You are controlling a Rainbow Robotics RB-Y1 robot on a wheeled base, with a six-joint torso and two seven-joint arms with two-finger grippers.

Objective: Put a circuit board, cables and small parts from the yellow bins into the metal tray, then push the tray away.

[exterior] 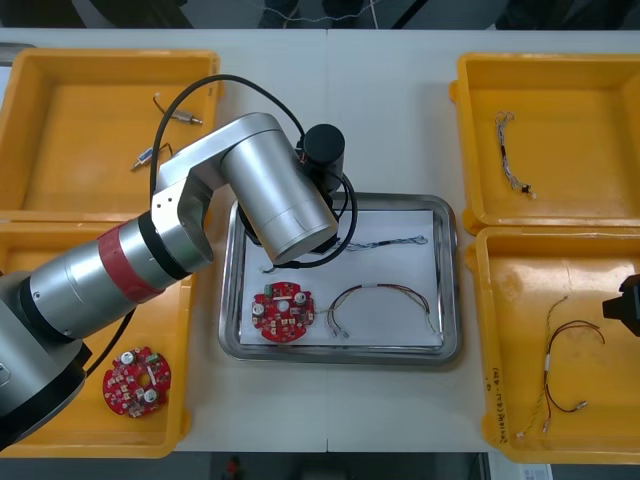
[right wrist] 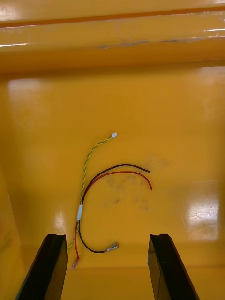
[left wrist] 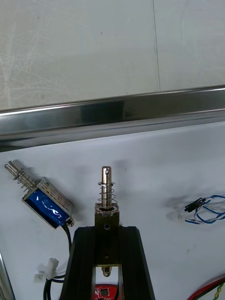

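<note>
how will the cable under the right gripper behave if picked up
Likely floppy: the thin cable lies in loose curves, so its ends would dangle. Probably light; its splayed strands could slip from the open right gripper above it. The left gripper holds a part over the tray.

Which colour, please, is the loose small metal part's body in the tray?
Small metal part: blue, best in left wrist view.

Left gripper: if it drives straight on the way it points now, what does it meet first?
Probably the tray's white floor, touched first by the small metal part the left gripper holds; the tray's rim lies beyond. Depth is unclear.
</note>
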